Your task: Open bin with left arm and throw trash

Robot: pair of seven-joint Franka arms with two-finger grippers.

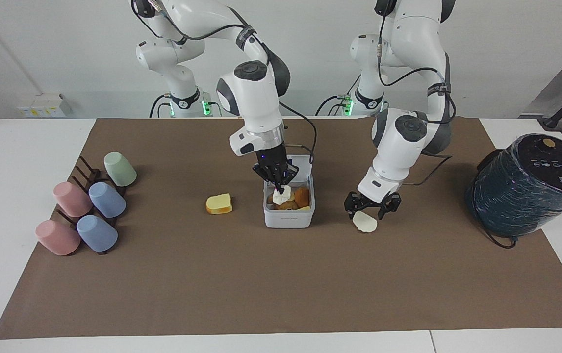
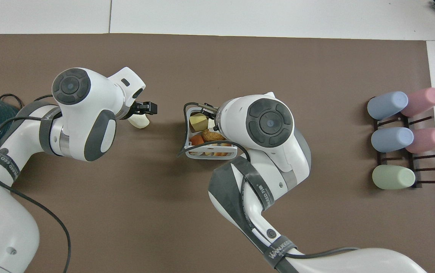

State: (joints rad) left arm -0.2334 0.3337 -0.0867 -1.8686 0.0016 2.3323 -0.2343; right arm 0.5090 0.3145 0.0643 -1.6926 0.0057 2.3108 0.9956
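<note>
The white bin [image 1: 288, 219] stands mid-table with its lid up, holding several orange and yellow food pieces; it also shows in the overhead view [image 2: 186, 127]. My right gripper [image 1: 279, 189] is shut on an off-white wrinkly lump [image 1: 281, 196] and holds it over the open bin. My left gripper [image 1: 371, 208] is open, low over the second off-white lump [image 1: 365, 223], which lies on the mat beside the bin toward the left arm's end. The yellow wedge [image 1: 219, 204] lies on the mat beside the bin toward the right arm's end. In the overhead view the right arm hides the wedge.
A rack with several pastel cups [image 1: 89, 211] stands at the right arm's end of the brown mat [image 1: 281, 284]. A big dark teal wrapped cylinder [image 1: 526, 186] stands at the left arm's end.
</note>
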